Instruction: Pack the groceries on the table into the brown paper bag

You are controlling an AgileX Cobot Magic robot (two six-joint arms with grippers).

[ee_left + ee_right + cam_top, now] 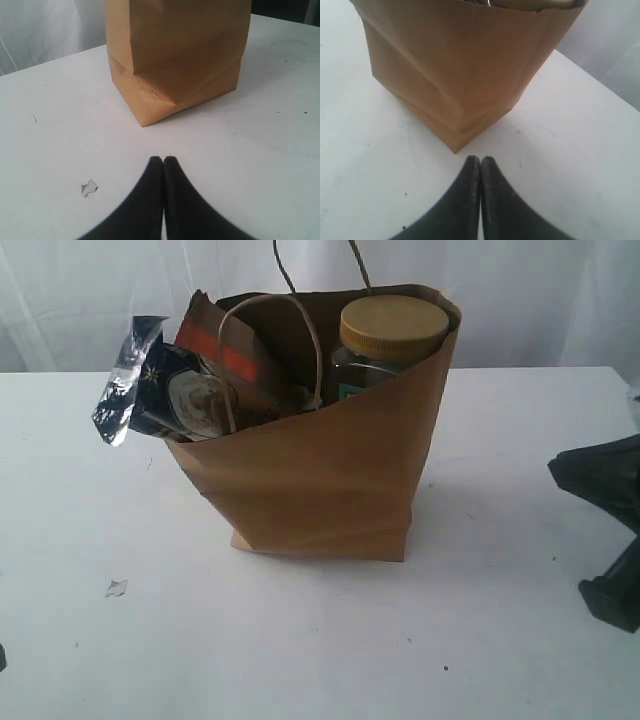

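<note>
— Where was the brown paper bag (320, 480)?
— Upright on the desk (200, 640), centre of the frame, with the tan-lidded clear jar (392, 330) inside.
— And the pincers?
— The left pincer (163, 160) and right pincer (480, 159) were both closed and empty. The bag stood ahead of each, apart.

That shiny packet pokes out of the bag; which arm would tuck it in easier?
Probably the left: the shiny packet overhangs the brown paper bag on that arm's side. The left gripper and right gripper are shut, empty.
</note>
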